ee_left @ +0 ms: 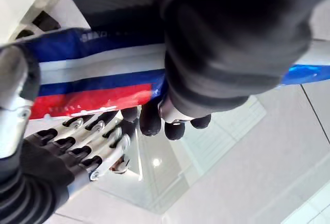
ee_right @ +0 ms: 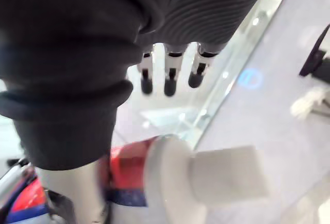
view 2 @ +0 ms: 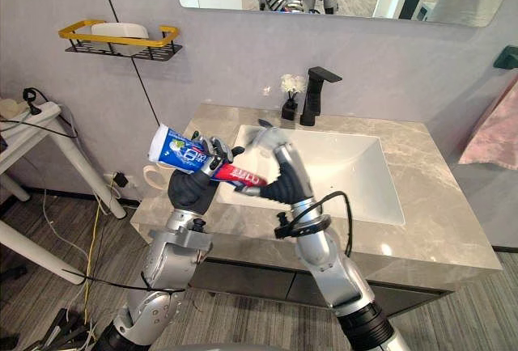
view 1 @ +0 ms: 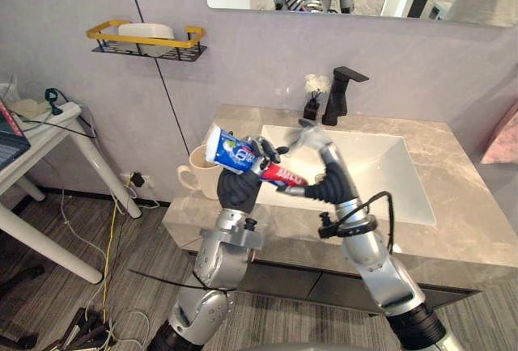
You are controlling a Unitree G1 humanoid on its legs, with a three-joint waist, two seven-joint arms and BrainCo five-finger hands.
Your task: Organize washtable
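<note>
A toothpaste tube (view 1: 236,155), blue and white with a red cap end (view 2: 241,175), is held up over the counter's front left. My left hand (view 1: 237,188) is shut on its middle; its dark fingertips (ee_left: 172,127) curl round the tube (ee_left: 98,74). My right hand (view 1: 328,179) is at the tube's cap end, thumb beside it, with its fingers (ee_right: 167,72) straight and raised. The white cap (ee_right: 206,178) points out past that hand. A beige mug (view 1: 197,170) stands on the counter behind my left hand, partly hidden.
The grey marble washtable (view 1: 453,222) holds a white sink (view 1: 372,169) with a black faucet (view 1: 338,96) and a small black bottle with white flowers (view 1: 312,102) behind it. A yellow wall shelf (view 1: 146,40) hangs at upper left. A white side table (view 1: 48,137) stands left.
</note>
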